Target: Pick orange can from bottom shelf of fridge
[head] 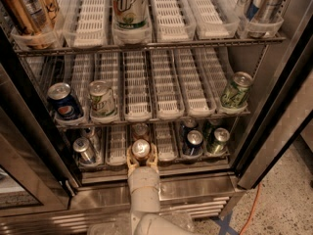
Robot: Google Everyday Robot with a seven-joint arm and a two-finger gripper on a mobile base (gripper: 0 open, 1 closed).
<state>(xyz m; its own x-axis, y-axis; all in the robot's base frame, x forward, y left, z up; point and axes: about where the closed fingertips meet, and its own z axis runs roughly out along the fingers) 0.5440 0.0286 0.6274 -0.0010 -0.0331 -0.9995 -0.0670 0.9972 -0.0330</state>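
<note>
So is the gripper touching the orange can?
Touching. The camera view shows the gripper hugging both sides of the orange can at the bottom shelf, no gap.

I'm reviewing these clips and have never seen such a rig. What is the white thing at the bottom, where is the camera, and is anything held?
The white column is the robot's single arm, ending in a two-finger gripper. The one camera looks down past the arm into an open drinks fridge. The gripper is at the front of the bottom shelf, its fingers closed on either side of a small orange can being lifted out of its lane. Other cans share that shelf; the shelf above holds a blue Pepsi can.
</note>
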